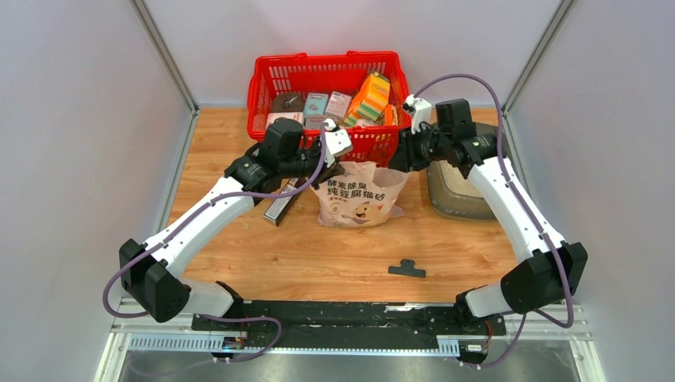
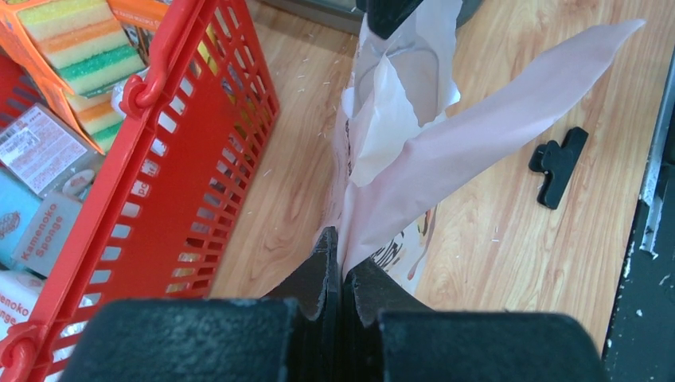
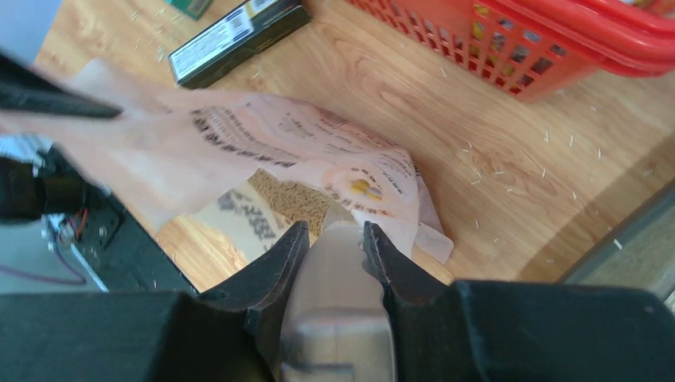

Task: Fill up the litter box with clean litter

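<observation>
The pinkish-cream cat-print bag (image 1: pixel 356 200) stands on the table in front of the red basket. My left gripper (image 1: pixel 333 162) is shut on the bag's top left edge, and the pink film runs out from between its jaws (image 2: pixel 342 256). My right gripper (image 1: pixel 400 157) is shut on the clear scoop's handle (image 3: pixel 338 278) at the bag's open right side. Beige litter granules (image 3: pixel 293 196) show inside the bag's mouth just past the scoop. The grey-brown litter box (image 1: pixel 460 195) lies right of the bag, partly hidden under my right arm; I can see beige litter in it.
The red mesh basket (image 1: pixel 275 79) with sponges and packets stands at the back. A black box (image 1: pixel 280 205) lies left of the bag, and it also shows in the right wrist view (image 3: pixel 239 32). A black clip (image 1: pixel 407 269) lies near the front. Stray grains dot the table.
</observation>
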Action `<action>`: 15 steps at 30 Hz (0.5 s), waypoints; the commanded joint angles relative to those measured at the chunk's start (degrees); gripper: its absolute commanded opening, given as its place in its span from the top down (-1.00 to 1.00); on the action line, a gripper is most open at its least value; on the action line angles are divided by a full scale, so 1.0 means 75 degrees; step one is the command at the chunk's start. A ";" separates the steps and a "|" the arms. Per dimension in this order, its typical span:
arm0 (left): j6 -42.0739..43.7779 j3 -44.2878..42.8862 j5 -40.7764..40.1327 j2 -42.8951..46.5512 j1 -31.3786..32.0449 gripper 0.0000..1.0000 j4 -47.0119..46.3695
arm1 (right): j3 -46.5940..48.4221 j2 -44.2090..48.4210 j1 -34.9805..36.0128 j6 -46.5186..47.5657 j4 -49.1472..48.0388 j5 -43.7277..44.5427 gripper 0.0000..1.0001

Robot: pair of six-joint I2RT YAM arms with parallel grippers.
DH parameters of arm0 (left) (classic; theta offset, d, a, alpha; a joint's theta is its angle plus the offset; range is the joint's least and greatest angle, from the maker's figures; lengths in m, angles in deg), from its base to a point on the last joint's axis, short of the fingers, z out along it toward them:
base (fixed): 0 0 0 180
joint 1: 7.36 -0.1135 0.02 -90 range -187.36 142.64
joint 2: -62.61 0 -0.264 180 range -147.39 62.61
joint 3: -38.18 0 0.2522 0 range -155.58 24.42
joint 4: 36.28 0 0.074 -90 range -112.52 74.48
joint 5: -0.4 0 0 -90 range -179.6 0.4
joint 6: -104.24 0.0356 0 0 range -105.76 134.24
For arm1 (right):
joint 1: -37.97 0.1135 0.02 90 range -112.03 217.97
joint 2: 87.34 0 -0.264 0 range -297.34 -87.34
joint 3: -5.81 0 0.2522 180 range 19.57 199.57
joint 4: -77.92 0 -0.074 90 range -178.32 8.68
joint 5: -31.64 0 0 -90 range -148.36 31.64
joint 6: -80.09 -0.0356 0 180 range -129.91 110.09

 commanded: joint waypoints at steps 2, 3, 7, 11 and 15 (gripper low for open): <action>-0.0743 -0.0431 -0.0076 0.0486 -0.0037 1.00 -0.1164 | 0.0072 -0.0199 0.0465 -0.2094 -0.1130 0.2184 1.00; -0.0790 -0.0467 -0.0111 0.0474 -0.0037 1.00 -0.1223 | 0.0095 -0.0234 0.0523 -0.2491 -0.1167 0.2731 1.00; -0.0767 -0.0561 -0.0357 0.0404 -0.0037 1.00 -0.1504 | 0.0131 -0.0433 0.0885 -0.2672 -0.1272 0.3907 1.00; -0.0591 -0.0666 -0.0463 0.0252 -0.0037 1.00 -0.1716 | -0.0208 -0.0563 0.1331 -0.2051 -0.1704 0.5125 1.00; -0.0684 -0.0678 -0.0533 0.0041 -0.0038 1.00 -0.1903 | -0.0946 -0.0562 0.1554 -0.1838 -0.2057 0.5232 1.00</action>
